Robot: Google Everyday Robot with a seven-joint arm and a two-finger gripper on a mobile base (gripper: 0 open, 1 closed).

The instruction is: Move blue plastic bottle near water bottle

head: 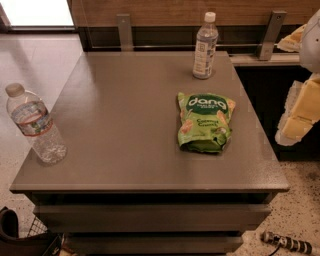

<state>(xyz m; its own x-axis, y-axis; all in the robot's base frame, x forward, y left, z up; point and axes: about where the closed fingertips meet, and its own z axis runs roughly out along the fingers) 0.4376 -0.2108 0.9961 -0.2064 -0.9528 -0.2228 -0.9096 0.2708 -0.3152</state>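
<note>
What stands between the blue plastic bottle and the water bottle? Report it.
Nothing visible: bare table lies between the blue plastic bottle and the water bottle. The green snack bag sits off that line. The gripper hangs off the table's right edge.

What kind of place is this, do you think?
Probably an office break area or cafeteria: a grey table on speckled floor, wood panelling behind, and a green snack bag, a water bottle and a blue plastic bottle set out. The gripper hangs beyond the table's right edge.
</note>
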